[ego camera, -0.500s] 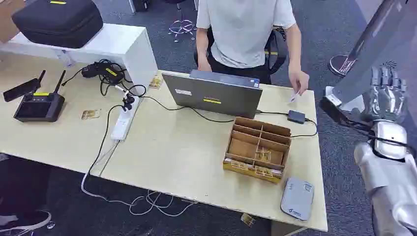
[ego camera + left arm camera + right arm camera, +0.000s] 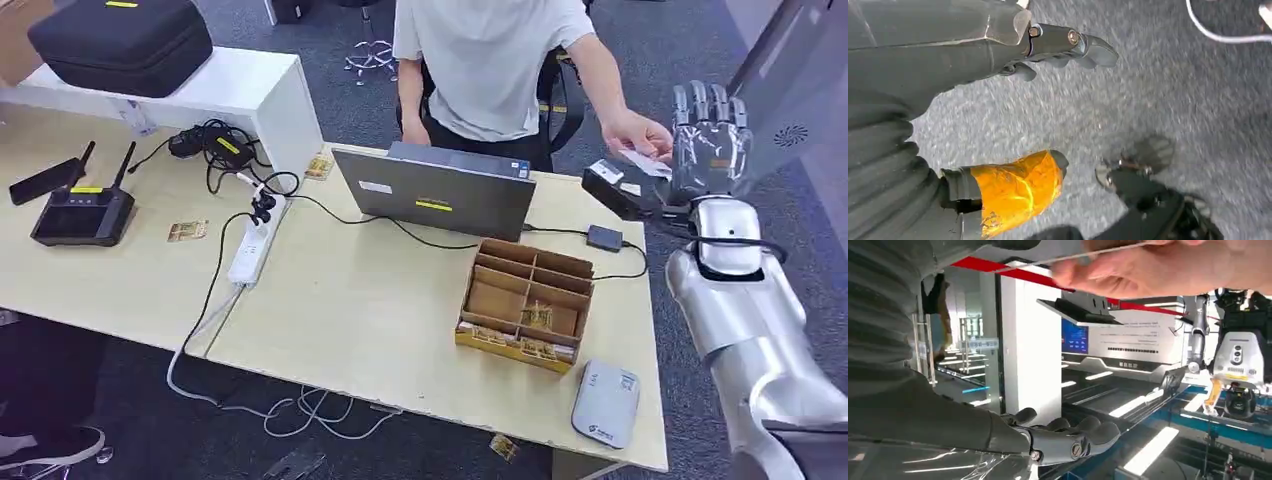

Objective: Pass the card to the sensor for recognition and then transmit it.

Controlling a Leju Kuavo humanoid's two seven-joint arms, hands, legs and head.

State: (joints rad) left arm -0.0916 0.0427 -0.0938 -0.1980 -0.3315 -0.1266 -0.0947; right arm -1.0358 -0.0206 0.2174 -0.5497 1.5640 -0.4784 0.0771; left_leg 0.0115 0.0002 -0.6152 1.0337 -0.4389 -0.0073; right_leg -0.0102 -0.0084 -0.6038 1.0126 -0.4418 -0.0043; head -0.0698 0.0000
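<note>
A person's hand [image 2: 632, 133] holds a white card [image 2: 646, 161] right against the palm side of my raised right hand [image 2: 712, 135]. That hand's fingers point up and are spread, with nothing gripped. In the right wrist view the card [image 2: 1068, 257] appears edge-on in the person's fingers [image 2: 1168, 270], across a gap from my dark fingers [image 2: 1068, 437]. A grey card sensor [image 2: 605, 403] lies at the table's near right corner. My left hand [image 2: 1048, 45] hangs over the floor, its fingers apart and holding nothing.
A cardboard divider box [image 2: 526, 305] with several cards stands on the table [image 2: 360, 300] left of the sensor. Behind it are a laptop [image 2: 435, 190], a small black box [image 2: 604, 237] and cables. The person sits at the far side. A card [image 2: 503, 447] lies on the floor.
The person's hand has lifted the card from over the table up to my right hand. My right hand has moved left and up toward it.
</note>
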